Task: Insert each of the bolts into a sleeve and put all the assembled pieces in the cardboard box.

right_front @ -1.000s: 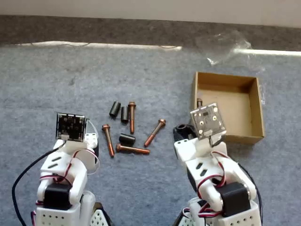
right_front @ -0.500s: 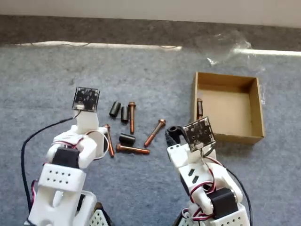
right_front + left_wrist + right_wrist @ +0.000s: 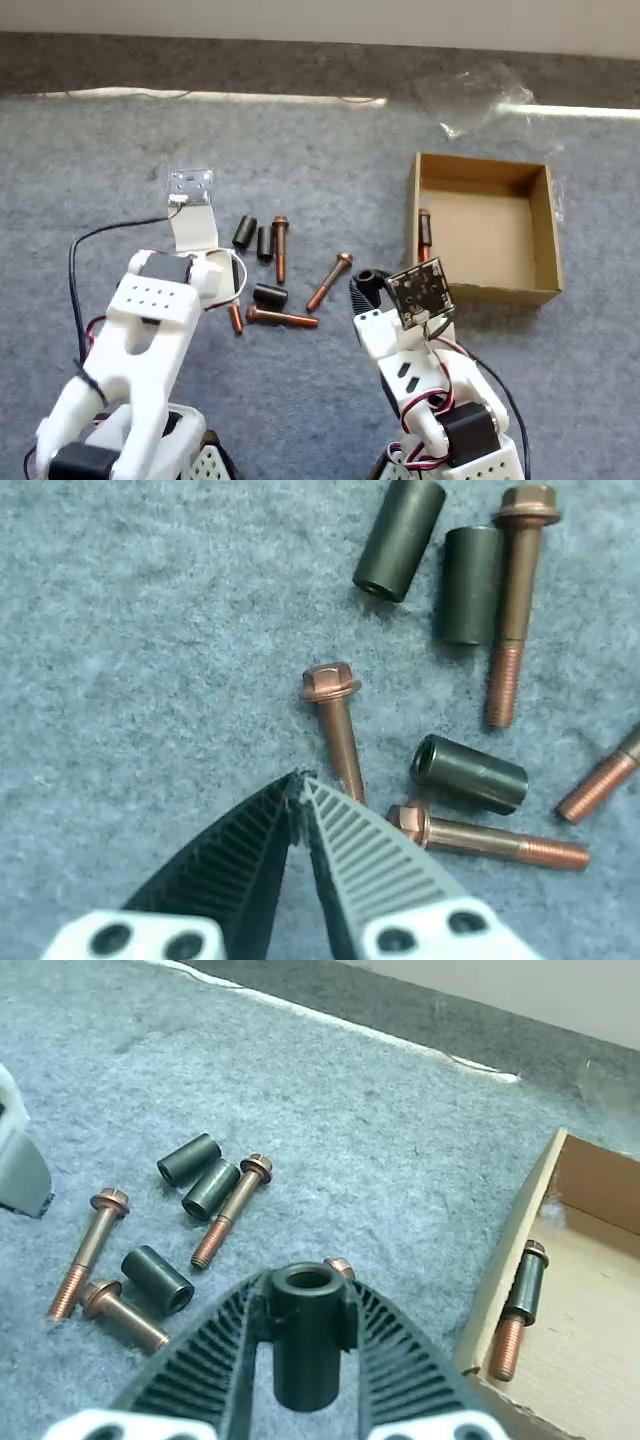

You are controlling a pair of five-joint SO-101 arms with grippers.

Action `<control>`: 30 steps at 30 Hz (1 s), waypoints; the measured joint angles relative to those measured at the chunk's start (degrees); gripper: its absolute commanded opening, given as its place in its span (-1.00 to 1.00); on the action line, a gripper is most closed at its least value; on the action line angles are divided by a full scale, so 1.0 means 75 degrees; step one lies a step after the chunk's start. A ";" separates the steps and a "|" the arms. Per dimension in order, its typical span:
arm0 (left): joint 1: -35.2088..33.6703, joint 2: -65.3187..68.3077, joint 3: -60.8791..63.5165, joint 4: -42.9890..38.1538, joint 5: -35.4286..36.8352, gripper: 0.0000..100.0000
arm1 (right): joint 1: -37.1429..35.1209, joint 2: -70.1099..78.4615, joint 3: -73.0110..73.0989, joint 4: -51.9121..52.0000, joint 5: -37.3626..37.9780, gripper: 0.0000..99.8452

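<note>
One copper flanged bolt (image 3: 335, 720) hides its thread end under the left claw (image 3: 300, 783). Behind the black cylindrical sleeve (image 3: 303, 1360) in the right claw (image 3: 305, 1305), another copper bolt (image 3: 338, 1266) shows only its head.

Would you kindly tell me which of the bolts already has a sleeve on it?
The bolt lying inside the cardboard box: a dark sleeve covers its shank, while the four on the carpet are bare.

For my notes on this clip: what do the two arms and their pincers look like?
Both the left arm and the right arm are white plastic shells with rows of small holes, black motors, and thin red, white and black wires. A long black cable loops off the left arm. The left pincer and the right pincer are dark, ridged wedges on white mounts.
</note>
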 measured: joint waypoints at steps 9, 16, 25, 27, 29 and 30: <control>0.0000 0.1371 -0.0891 0.0000 0.1266 -0.99 | 0.0000 0.0000 0.0000 0.0000 0.0000 -0.99; 0.0000 0.2567 -0.1641 0.0000 0.1301 -0.99 | 0.0000 0.0000 0.0000 0.0000 0.0000 -0.99; 0.0000 0.3001 -0.1805 0.0000 0.1301 -0.69 | 0.0000 0.0000 0.0000 0.0000 0.0000 -0.99; 0.0000 0.3001 -0.1817 0.0000 0.1301 -0.68 | 0.0000 0.0000 0.0000 0.0000 0.0000 -0.99; 0.0000 0.3001 -0.1817 0.0000 0.1301 -0.68 | 0.0000 0.0000 0.0000 0.0000 0.0000 -0.99; 0.0000 0.3001 -0.1817 0.0000 0.1301 -0.68 | 0.0000 0.0000 0.0000 0.0000 0.0000 -0.99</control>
